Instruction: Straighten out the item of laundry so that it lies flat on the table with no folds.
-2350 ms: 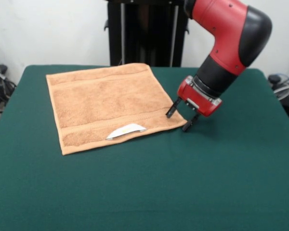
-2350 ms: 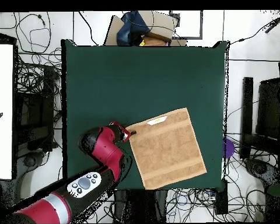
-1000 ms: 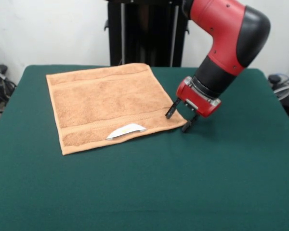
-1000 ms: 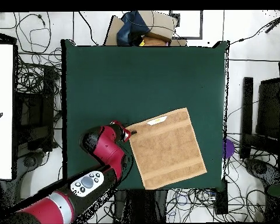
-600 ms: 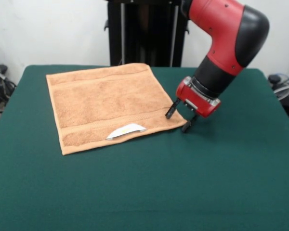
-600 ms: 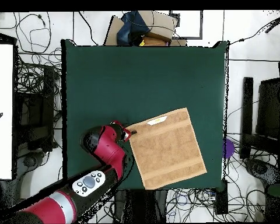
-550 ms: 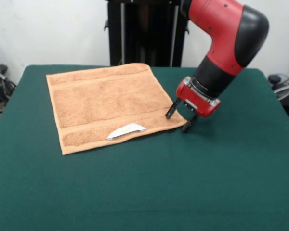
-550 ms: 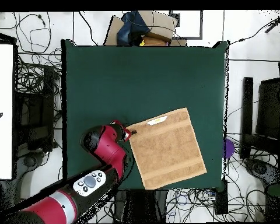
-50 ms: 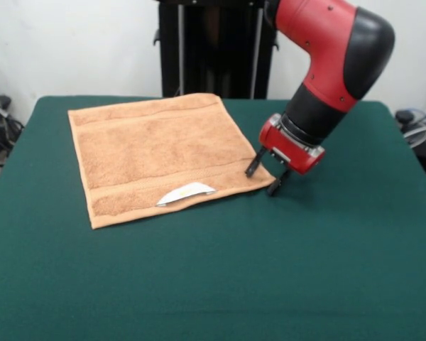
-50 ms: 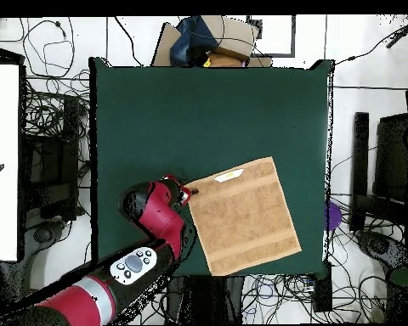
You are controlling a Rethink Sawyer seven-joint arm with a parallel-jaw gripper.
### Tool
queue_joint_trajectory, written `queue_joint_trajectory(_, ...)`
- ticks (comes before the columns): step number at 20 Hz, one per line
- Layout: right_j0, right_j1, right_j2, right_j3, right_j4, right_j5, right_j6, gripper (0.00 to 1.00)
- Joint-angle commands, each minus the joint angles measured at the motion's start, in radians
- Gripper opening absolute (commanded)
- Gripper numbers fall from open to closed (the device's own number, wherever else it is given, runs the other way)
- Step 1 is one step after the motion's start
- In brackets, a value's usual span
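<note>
The item of laundry (image 9: 156, 157) is a tan terry towel spread flat on the dark green table (image 9: 220, 277), with no fold showing. A small white label (image 9: 185, 192) lies at its near edge. My gripper (image 9: 263, 177) hangs open just past the towel's near right corner, its two black fingers apart and holding nothing. One finger (image 9: 253, 164) stands over the towel's edge. In the overhead view the towel (image 10: 242, 215) lies toward the table's lower right, and the gripper (image 10: 188, 194) is at its left corner.
The red and black arm (image 9: 334, 64) slants down from the upper right in the front view. Off the table (image 10: 207, 102), cables and boxes lie around it, with a white board (image 10: 2, 161) at the left.
The arm's upper segments have shifted slightly. The gripper stays open at the towel's corner, and the towel has not moved.
</note>
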Motion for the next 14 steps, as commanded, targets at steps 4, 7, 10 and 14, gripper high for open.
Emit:
queue_joint_trajectory(4,-0.041,0.073,0.205,-0.012,-0.021,0.01,0.256,0.0)
queue_joint_trajectory(7,-0.04,0.076,0.2,-0.015,-0.021,0.02,0.256,0.0)
queue_joint_trajectory(10,-0.04,0.075,0.199,-0.015,-0.021,0.022,0.256,0.0)
queue_joint_trajectory(14,-0.029,0.087,0.178,-0.027,-0.025,0.054,0.255,0.0)
